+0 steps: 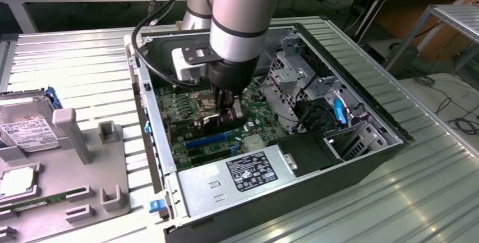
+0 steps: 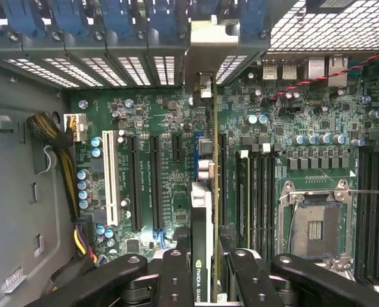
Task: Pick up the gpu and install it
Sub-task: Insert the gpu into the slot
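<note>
The gpu [image 2: 202,211] stands on edge inside the open computer case [image 1: 378,122], over the green motherboard [image 2: 144,109]. My gripper [image 2: 206,262] is opening around it, one black finger [image 2: 174,275] on each side of the card's top edge. The card's metal bracket end [image 2: 205,83] reaches the rear slot openings of the case. It lines up beside the long black expansion slots [image 2: 156,182]. Whether its lower edge sits in a slot I cannot tell. In the exterior view the gripper [image 1: 224,107] reaches down into the case with the dark gpu [image 1: 213,122] beneath it.
A power supply [image 1: 239,178] fills the near end of the case and a drive cage [image 1: 295,83] the exterior view's right side. The bare CPU socket [image 2: 317,224] lies beside the card. Outside, on the exterior view's left, a grey fixture [image 1: 75,142] holds a silver hard drive [image 1: 26,128] and a memory stick [image 1: 37,203].
</note>
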Action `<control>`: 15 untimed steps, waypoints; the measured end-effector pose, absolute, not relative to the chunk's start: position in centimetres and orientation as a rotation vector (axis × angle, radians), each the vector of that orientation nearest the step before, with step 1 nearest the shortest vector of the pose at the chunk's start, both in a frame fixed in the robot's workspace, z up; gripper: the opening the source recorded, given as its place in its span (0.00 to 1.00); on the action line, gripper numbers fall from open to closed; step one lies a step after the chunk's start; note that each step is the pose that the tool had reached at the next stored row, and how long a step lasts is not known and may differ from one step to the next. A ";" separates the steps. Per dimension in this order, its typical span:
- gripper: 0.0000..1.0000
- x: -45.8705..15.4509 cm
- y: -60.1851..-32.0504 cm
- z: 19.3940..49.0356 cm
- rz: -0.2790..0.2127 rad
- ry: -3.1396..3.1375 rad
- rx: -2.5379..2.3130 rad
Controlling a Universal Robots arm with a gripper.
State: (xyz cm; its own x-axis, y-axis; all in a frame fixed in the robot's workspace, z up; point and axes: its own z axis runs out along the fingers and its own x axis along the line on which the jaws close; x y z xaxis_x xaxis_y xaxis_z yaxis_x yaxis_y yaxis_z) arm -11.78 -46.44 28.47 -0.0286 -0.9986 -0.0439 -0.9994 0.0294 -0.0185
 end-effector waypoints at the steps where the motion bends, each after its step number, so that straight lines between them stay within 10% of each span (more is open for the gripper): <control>1: 0.27 -11.9 -46.5 28.5 0.027 2.222 -2.158; 15: 0.27 -12.3 -46.6 28.4 0.013 2.261 -2.128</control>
